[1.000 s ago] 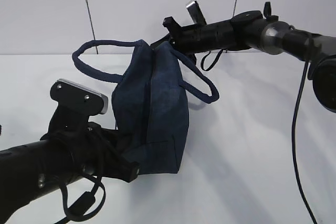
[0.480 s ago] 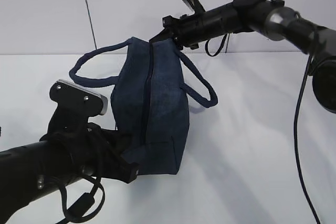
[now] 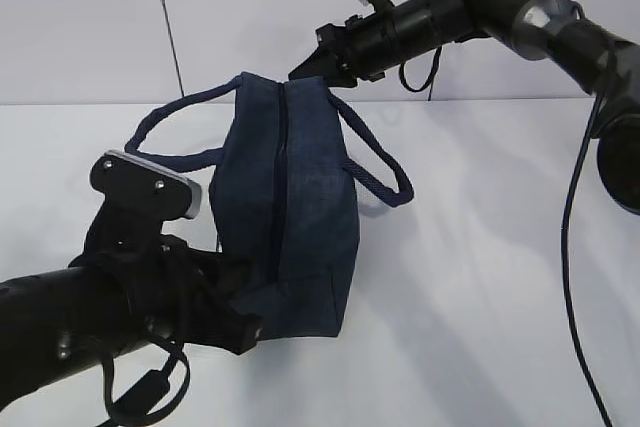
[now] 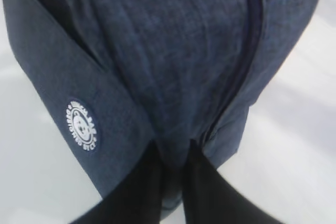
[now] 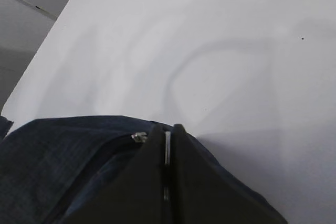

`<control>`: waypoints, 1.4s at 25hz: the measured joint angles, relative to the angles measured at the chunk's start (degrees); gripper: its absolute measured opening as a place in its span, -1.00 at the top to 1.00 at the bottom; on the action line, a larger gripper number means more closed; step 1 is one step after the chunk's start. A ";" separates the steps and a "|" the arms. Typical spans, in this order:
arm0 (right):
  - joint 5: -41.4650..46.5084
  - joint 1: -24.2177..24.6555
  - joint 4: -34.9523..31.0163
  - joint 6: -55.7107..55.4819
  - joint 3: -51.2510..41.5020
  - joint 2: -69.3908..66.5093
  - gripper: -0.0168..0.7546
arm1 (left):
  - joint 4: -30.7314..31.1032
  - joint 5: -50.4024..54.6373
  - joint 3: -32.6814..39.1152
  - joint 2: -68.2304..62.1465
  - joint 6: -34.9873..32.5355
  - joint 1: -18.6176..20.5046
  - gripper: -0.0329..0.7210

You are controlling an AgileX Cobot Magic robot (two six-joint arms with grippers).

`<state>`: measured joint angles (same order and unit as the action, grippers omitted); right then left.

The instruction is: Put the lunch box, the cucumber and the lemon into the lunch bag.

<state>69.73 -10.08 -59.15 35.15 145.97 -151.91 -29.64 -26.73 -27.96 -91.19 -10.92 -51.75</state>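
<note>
My left gripper [image 4: 176, 174] is pinching the lunch bag [image 3: 290, 207] at its near end; my right gripper [image 5: 167, 153] is clamping its zipper pull [image 5: 167, 148].

The lunch bag [image 3: 290, 207] is woven cloth, dark navy with a matt, slightly heathered look, and the weave grain shows up close [image 4: 173, 40]. Its loop handles [image 3: 380, 162] look like ribbed webbing. There's a round printed white badge [image 4: 82, 124] on one side panel. The zipper pull [image 5: 139, 136] is shiny metal. Both arms' fingers [image 4: 205, 192] look like matt black plastic. The tabletop [image 3: 500, 277] is smooth white with a soft sheen.
</note>
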 joint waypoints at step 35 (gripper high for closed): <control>0.41 0.00 0.56 0.18 3.08 -0.12 0.99 | -8.67 53.97 -34.25 8.47 0.68 28.07 -0.04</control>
<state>70.14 -10.08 -58.60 35.33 149.04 -152.03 -38.31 27.24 -62.21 -82.72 -10.24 -23.67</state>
